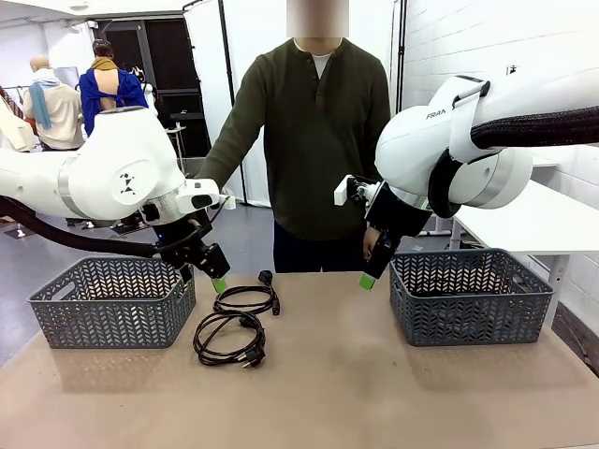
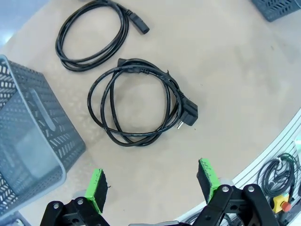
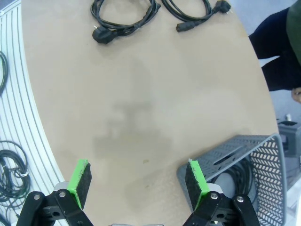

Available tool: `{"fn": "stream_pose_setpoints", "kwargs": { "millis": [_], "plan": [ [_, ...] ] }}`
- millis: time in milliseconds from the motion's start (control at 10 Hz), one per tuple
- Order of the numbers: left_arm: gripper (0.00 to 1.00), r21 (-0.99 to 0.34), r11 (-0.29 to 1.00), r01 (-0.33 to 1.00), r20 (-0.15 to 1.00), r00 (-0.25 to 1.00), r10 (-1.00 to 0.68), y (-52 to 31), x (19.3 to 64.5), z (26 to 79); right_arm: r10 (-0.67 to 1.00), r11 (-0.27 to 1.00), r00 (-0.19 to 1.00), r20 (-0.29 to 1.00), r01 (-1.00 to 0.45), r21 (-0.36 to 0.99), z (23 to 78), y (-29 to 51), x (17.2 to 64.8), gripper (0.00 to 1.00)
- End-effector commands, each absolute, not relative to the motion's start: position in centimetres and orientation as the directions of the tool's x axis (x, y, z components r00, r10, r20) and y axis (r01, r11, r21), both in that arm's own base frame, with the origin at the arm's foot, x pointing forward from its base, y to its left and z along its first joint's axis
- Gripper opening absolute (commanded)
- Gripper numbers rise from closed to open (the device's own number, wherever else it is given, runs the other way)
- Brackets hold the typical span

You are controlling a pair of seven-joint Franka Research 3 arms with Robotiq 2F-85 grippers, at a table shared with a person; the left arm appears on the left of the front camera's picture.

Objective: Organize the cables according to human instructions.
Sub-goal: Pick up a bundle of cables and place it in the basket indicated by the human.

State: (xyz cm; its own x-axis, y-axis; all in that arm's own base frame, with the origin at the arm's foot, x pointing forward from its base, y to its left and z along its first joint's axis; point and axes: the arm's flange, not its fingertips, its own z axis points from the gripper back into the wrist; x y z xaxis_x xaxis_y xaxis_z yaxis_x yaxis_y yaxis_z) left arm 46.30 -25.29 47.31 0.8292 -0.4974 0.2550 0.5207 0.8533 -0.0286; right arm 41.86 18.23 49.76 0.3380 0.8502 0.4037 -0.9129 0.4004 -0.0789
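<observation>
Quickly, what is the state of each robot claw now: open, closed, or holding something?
The black two-finger left claw: open, holding nothing.
The black two-finger right claw: open, holding nothing.

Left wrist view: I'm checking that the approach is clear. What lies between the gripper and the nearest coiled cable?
Bare table. In the left wrist view, nothing lies between the open left gripper and that cable.

A left basket (image 1: 112,304) and a right basket (image 1: 468,299) are set well apart on the table (image 1: 374,393). Between them, nearer the left basket, a far cable (image 1: 245,299) is laid just behind a near cable (image 1: 227,339). A third cable (image 3: 242,165) is held inside the right basket. The human (image 1: 314,140) is placed behind the table's far edge.
</observation>
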Motion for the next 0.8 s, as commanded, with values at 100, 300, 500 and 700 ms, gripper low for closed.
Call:
{"fn": "stream_pose_setpoints", "kwargs": {
  "millis": [100,300,500,700],
  "plan": [
    [1.00,-0.033,0.922,0.386,0.177,0.910,-0.375,-28.0,47.1,46.6,0.850,0.404,0.340,0.403,-0.911,-0.082,49.7,18.1,41.9,1.00],
    [1.00,-0.059,0.955,0.292,0.127,0.951,-0.283,-29.3,48.1,45.3,0.850,0.404,0.340,0.403,-0.911,-0.082,49.7,18.1,41.9,1.00],
    [1.00,-0.089,0.971,0.222,0.086,0.973,-0.215,-30.7,49.4,43.5,0.850,0.404,0.340,0.403,-0.911,-0.082,49.7,18.1,41.9,1.00],
    [1.00,-0.102,0.983,0.150,0.039,0.988,-0.147,-31.8,50.8,41.7,0.850,0.404,0.340,0.403,-0.911,-0.082,49.7,18.1,41.9,1.00]
  ]
}}
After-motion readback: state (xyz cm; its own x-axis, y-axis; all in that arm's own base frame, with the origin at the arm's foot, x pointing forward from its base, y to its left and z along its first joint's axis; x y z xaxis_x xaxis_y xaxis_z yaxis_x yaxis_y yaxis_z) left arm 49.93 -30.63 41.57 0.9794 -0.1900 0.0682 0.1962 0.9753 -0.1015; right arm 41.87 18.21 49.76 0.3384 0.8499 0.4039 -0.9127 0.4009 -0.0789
